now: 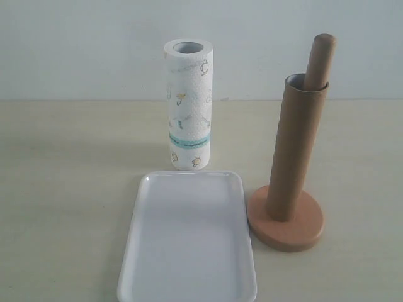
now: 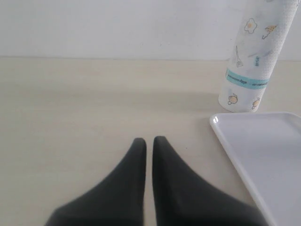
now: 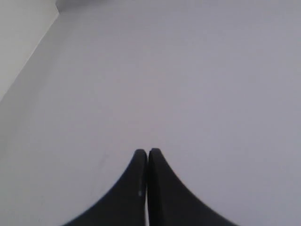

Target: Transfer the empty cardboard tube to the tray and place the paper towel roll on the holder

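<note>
The brown cardboard tube (image 1: 295, 151) stands over the wooden holder (image 1: 286, 228), whose rounded post top (image 1: 321, 58) sticks out above it. The white printed paper towel roll (image 1: 188, 104) stands upright behind the white tray (image 1: 188, 242). No gripper shows in the exterior view. In the left wrist view my left gripper (image 2: 149, 141) is shut with nothing in it, well above the table, with the paper towel roll (image 2: 252, 61) and a corner of the tray (image 2: 235, 141) beyond it. My right gripper (image 3: 147, 151) is shut and empty, facing a blank pale surface.
The beige table (image 1: 63, 189) runs back to a pale wall (image 1: 75, 44). The right wrist view shows only a plain grey-white surface (image 3: 188, 70) with a lighter strip at one corner.
</note>
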